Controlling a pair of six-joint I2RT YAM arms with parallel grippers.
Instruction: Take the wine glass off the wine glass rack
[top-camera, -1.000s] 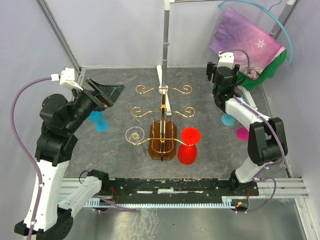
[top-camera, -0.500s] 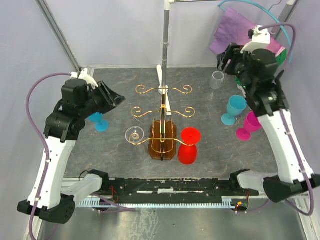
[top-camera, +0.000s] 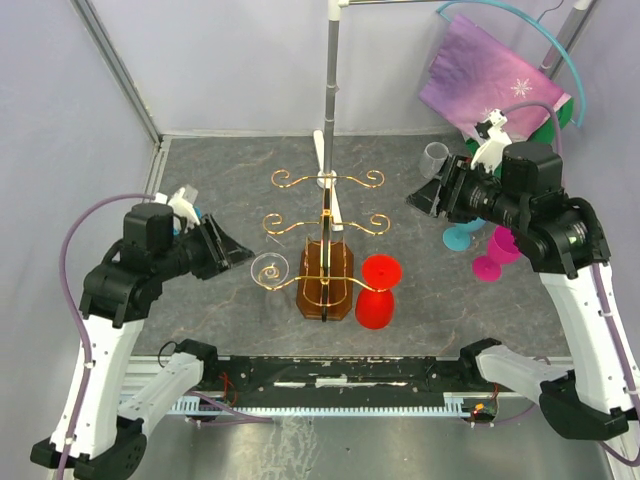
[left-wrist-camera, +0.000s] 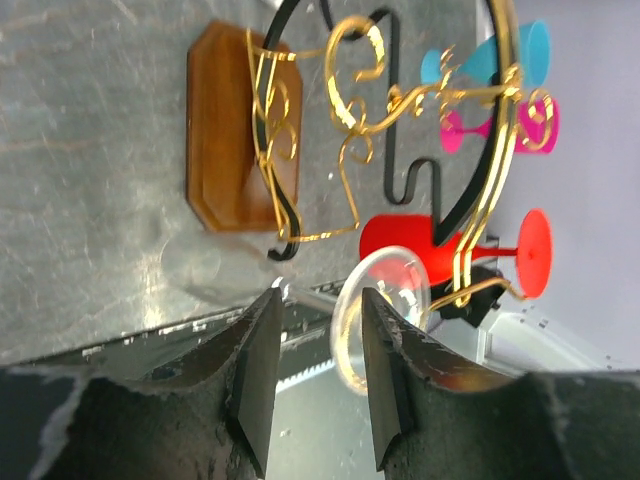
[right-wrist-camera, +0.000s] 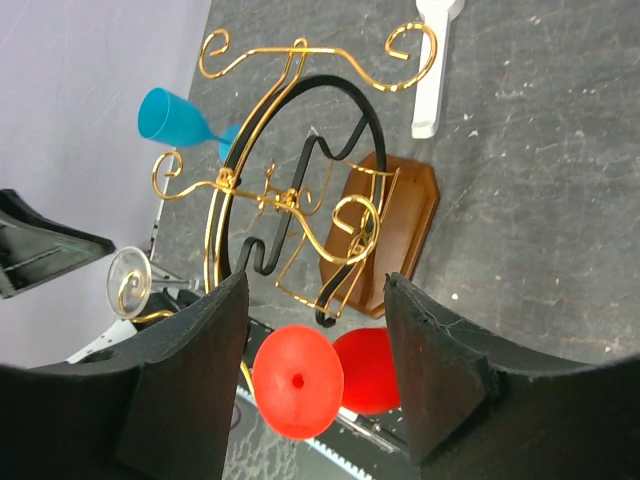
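The gold wire wine glass rack (top-camera: 325, 225) stands mid-table on its amber base (top-camera: 325, 285). A red wine glass (top-camera: 378, 292) hangs upside down from its lower right arm. A clear wine glass (top-camera: 268, 270) hangs from the lower left arm. My left gripper (top-camera: 238, 255) is open and empty, just left of the clear glass; in the left wrist view the glass's foot (left-wrist-camera: 385, 310) sits beyond the right fingertip (left-wrist-camera: 385, 400). My right gripper (top-camera: 418, 198) is open and empty, high and right of the rack; its wrist view shows the red glass (right-wrist-camera: 297, 380) between the fingers, far below.
A grey upright pole (top-camera: 329, 80) stands behind the rack. A clear cup (top-camera: 434, 158), a blue glass (top-camera: 460, 237) and a pink glass (top-camera: 495, 250) stand at the right. A purple cloth (top-camera: 495, 80) hangs at the back right. Another blue glass (right-wrist-camera: 170, 115) stands on the left.
Both arms have swung in toward the rack. The left gripper has dropped down beside the clear glass. The right gripper has come forward from the back right corner.
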